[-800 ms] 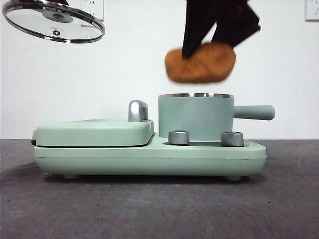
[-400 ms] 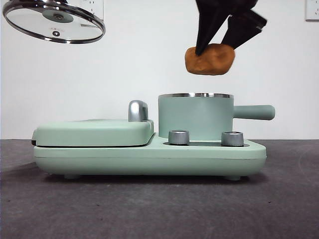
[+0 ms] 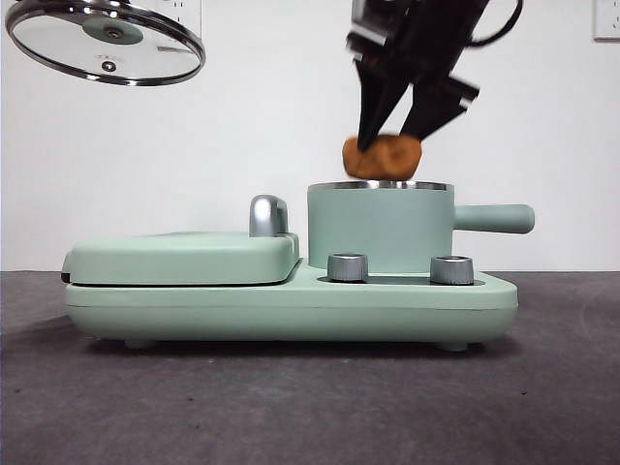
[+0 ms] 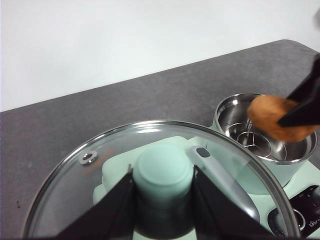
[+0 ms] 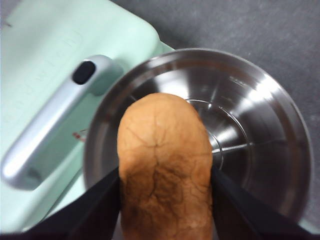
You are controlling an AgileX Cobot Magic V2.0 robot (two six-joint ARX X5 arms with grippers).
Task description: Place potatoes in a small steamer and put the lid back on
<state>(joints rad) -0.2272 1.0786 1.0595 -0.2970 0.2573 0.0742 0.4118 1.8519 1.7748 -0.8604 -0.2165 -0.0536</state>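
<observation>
Now that the right tool point(image 3: 392, 145), pinching the potato point(image 3: 382, 157), has dropped it to the pot point(image 3: 380, 229) rim, release comes next, while the left tool point(image 4: 162, 197) grips the lid point(image 3: 105, 41) at ten o'clock.

The right gripper point(image 3: 392, 138) has tapering matte-black jaws, a silvery bracket and a looping black cable above.

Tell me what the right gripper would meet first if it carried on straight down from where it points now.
The right gripper, shut on the potato, points down over the steamer's open mouth. Going straight on, the potato would likely meet the steel inside first, though it may graze the rim.
</observation>
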